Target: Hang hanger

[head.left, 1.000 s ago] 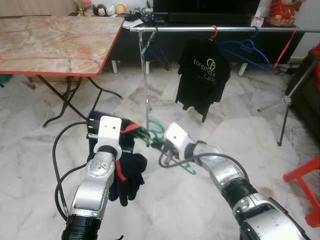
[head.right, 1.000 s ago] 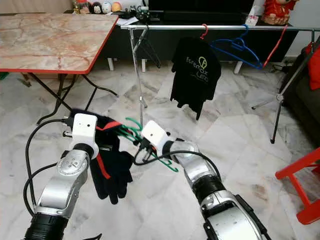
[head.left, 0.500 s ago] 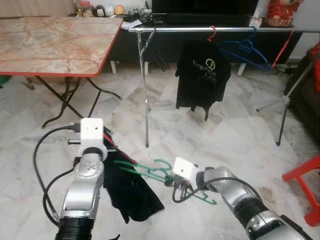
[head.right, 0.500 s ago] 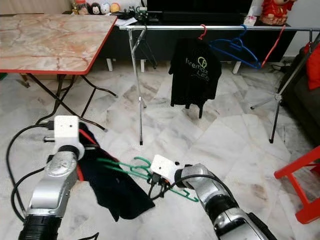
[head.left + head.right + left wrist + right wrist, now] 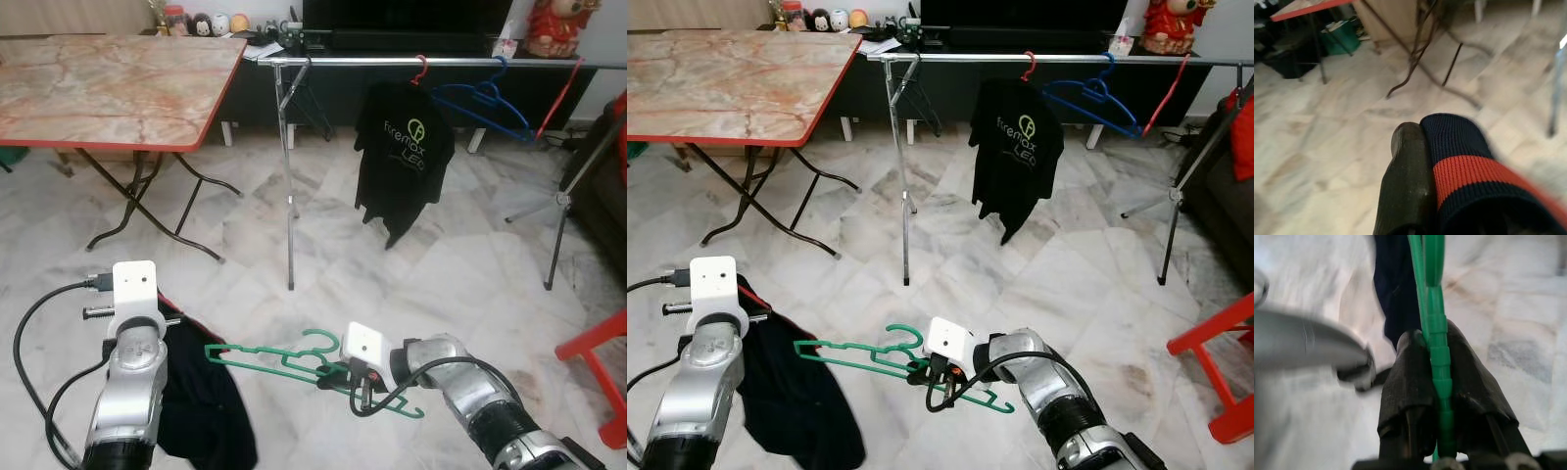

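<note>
Right claw (image 5: 1436, 382) low over the marble floor (image 5: 470, 274), near centre of the scene, its two black fingers (image 5: 1405, 377) pinching the bar of a green hanger (image 5: 284, 354). Hanger held roughly level above the floor: long arm reaches left from the claw toward the left arm, hook (image 5: 318, 338) curls up just left of the white wrist block, short end pokes out to the right of the claw. Wrist view confirms the green bar runs straight between the pads, both pressed against it. Left claw (image 5: 1422, 147) at near left, pinching a dark navy garment (image 5: 196, 411) with a red stripe (image 5: 1469, 171); cloth lies against one black finger (image 5: 1405, 186), second finger hidden under the fabric. Garment droops from that claw toward the floor, just left of the hanger's tip, not on it. Far side: chrome clothes rail (image 5: 392, 61) spans the room, carrying a black T-shirt (image 5: 404, 157) on a red hanger (image 5: 420, 67), a blue hanger (image 5: 485, 98) to its right and a dark hanger (image 5: 299, 93) at its left end. Green hanger well apart from the rail, nearer and lower. Folding surface (image 5: 108, 88) with marble-pattern top stands far left.
</note>
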Controlling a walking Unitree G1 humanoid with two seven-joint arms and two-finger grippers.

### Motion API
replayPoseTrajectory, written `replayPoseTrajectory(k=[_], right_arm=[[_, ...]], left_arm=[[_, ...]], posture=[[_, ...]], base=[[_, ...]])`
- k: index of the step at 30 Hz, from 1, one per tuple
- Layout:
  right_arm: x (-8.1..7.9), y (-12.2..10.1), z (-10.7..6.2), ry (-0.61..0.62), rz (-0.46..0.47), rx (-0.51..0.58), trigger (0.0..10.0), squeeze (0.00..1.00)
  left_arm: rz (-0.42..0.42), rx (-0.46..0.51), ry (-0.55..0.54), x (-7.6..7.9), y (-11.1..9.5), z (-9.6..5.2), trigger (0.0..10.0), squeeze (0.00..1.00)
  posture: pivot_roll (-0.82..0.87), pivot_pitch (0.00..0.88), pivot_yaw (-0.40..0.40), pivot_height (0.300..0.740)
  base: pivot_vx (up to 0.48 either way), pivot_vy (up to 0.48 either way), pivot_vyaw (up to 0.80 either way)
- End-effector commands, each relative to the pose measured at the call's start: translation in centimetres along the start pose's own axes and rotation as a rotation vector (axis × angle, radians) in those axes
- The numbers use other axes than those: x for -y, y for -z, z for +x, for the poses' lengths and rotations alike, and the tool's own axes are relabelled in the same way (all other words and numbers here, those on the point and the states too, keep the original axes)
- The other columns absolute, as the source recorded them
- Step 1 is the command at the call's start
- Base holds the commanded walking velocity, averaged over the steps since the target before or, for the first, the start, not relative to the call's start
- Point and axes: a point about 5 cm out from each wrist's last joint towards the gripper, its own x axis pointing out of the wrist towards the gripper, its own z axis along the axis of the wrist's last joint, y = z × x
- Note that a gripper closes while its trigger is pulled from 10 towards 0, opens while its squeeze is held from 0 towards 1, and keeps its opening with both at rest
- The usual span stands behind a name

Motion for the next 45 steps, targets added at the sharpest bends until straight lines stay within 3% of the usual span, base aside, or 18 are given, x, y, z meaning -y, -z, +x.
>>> replayPoseTrajectory(k=[1,2,3,7,8,10,11,12,15,18,26,35,37,38,40,44,45], right_arm=[[0.4,-0.1,-1.1,0.032,0.058,0.074,3.5,0.0],[0.3,0.0,-1.3,0.025,0.067,0.08,3.5,0.0],[-0.1,0.2,-1.5,-0.001,0.07,0.091,0.0,0.0],[-0.5,0.9,-2.1,-0.016,0.076,0.087,0.5,0.0],[-0.3,1.2,-2.4,0.015,0.076,0.079,2.0,0.0],[0.5,1.5,-2.5,0.096,0.116,0.088,6.7,0.0],[0.5,1.5,-2.5,0.096,0.116,0.088,6.7,0.0],[0.7,1.4,-2.2,0.141,0.126,0.11,10.0,0.0],[1.0,1.4,-1.5,0.228,0.2,0.137,10.0,0.0],[0.4,1.4,-0.9,0.19,0.25,0.18,10.0,0.0],[-1.0,3.0,-1.0,0.067,0.209,0.074,10.0,0.0],[-1.4,3.7,-1.2,0.017,0.178,0.01,10.0,0.0],[-1.5,5.9,-1.2,-0.005,-0.032,-0.328,10.0,0.0],[-1.5,5.9,-1.2,-0.005,-0.032,-0.328,10.0,0.0],[-1.9,7.3,-1.4,-0.072,-0.177,-0.543,10.0,0.0],[-2.5,8.1,-1.2,-0.146,-0.233,-0.641,10.0,0.0],[-2.5,8.1,-1.2,-0.146,-0.233,-0.641,10.0,0.0]], left_arm=[[0.038,-0.063,-0.048,-1.7,2.3,-0.2,10.0,0.0],[0.042,-0.074,-0.053,-2.0,2.7,-0.4,10.0,0.0],[0.029,-0.098,-0.07,-2.4,3.3,-0.5,10.0,0.0],[0.02,-0.124,-0.095,-3.4,4.5,-0.7,10.0,0.0],[0.003,-0.129,-0.096,-3.5,4.7,-0.8,10.0,0.0],[-0.043,-0.097,-0.052,-2.9,4.3,-1.1,10.0,0.0],[-0.043,-0.097,-0.052,-2.9,4.3,-1.1,10.0,0.0],[-0.087,-0.053,-0.003,-2.1,3.8,-1.4,10.0,0.0],[-0.11,0.007,0.058,-1.0,2.9,-1.9,10.0,0.0],[-0.147,0.002,0.053,-0.7,2.9,-2.0,10.0,0.0],[-0.258,0.041,-0.006,-1.5,1.4,-1.4,10.0,0.0],[-0.263,0.091,-0.01,-1.8,0.1,-1.1,10.0,0.0],[-0.259,0.231,0.111,-1.2,-4.6,-0.5,10.0,0.0],[-0.259,0.231,0.111,-1.2,-4.6,-0.5,10.0,0.0],[-0.265,0.295,0.215,-0.1,-7.1,-0.8,10.0,0.0],[-0.286,0.293,0.383,2.3,-7.9,-2.1,10.0,0.0],[-0.286,0.293,0.383,2.3,-7.9,-2.1,10.0,0.0]], posture=[[0.03,0.0,0.017,0.74],[0.03,0.0,0.017,0.74],[0.03,0.0,0.017,0.74],[0.02,0.0,0.025,0.74],[0.02,0.0,0.027,0.74],[0.02,0.0,0.027,0.74],[0.02,0.0,0.027,0.74],[0.02,0.0,0.029,0.74],[0.03,0.0,0.028,0.74],[0.04,0.0,0.026,0.74],[0.03,0.002,0.029,0.74],[0.03,0.003,0.029,0.74],[0.04,0.011,0.029,0.74],[0.04,0.011,0.029,0.74],[0.04,0.015,0.027,0.74],[0.05,0.018,0.022,0.74],[0.05,0.018,0.022,0.74]], base=[[0.0,0.0,0.0],[0.0,0.0,0.0],[0.0,0.0,0.0],[0.0,0.0,0.0],[0.0,0.0,0.0],[0.0,0.0,0.0],[0.0,0.0,0.0],[0.0,0.0,0.0],[0.0,0.0,0.0],[0.0,0.0,0.0],[0.0,0.0,0.0],[0.0,0.0,0.0],[0.0,0.0,0.0],[0.0,0.0,0.0],[0.0,0.0,0.0],[0.0,0.0,0.0],[0.0,0.0,0.0]])
